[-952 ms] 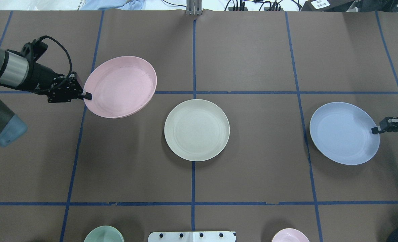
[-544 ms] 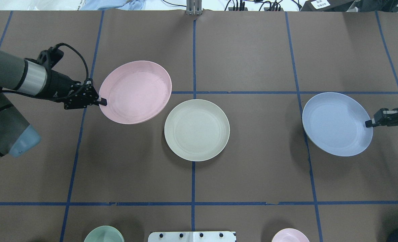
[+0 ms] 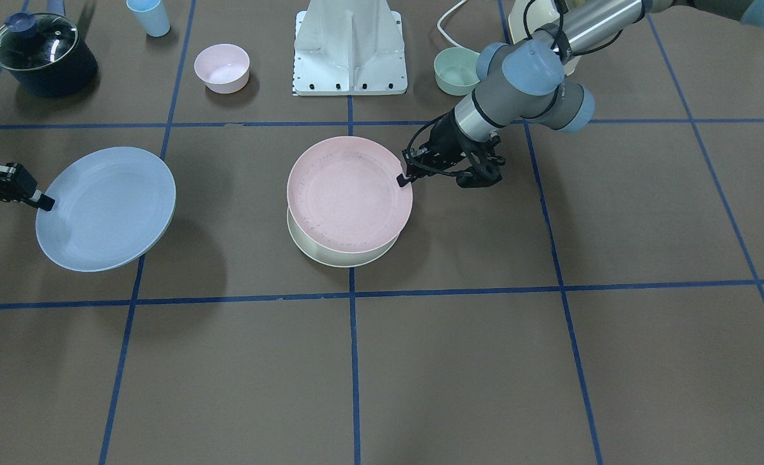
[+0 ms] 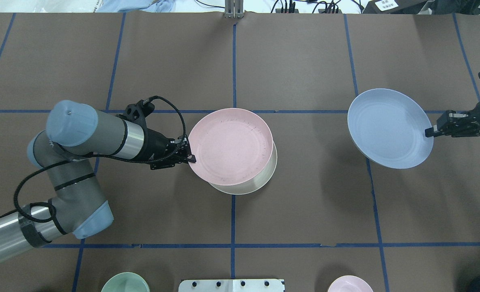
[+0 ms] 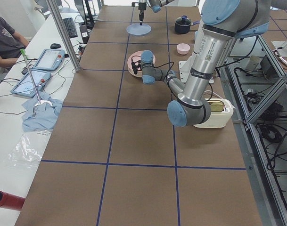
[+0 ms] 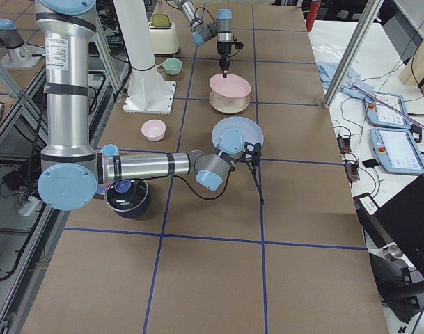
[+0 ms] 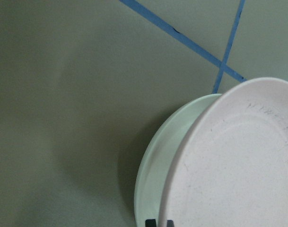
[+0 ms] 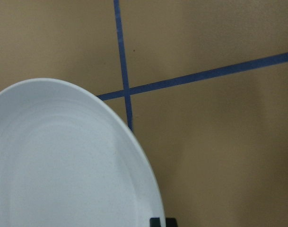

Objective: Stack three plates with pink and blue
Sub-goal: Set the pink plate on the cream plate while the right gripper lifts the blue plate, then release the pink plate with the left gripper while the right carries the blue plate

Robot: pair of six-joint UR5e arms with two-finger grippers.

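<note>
Pink plate [image 4: 229,148] now over cream plate [image 4: 258,184] — left fingers [image 4: 191,159] pinch its rim.

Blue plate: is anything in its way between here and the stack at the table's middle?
Nothing visible. Only bare table lies between the blue plate and the pink plate, which the left jaws hold by its far rim over the cream-green plate.

— Home, shop, lab?
— Robotics lab. Going by the table [image 4: 304,202] gridded in blue tape [image 4: 304,245], teach pendants [image 6: 395,150] on a white bench [image 6: 406,90] along its far edge, aluminium frame posts [image 6: 351,52] beside them.
</note>
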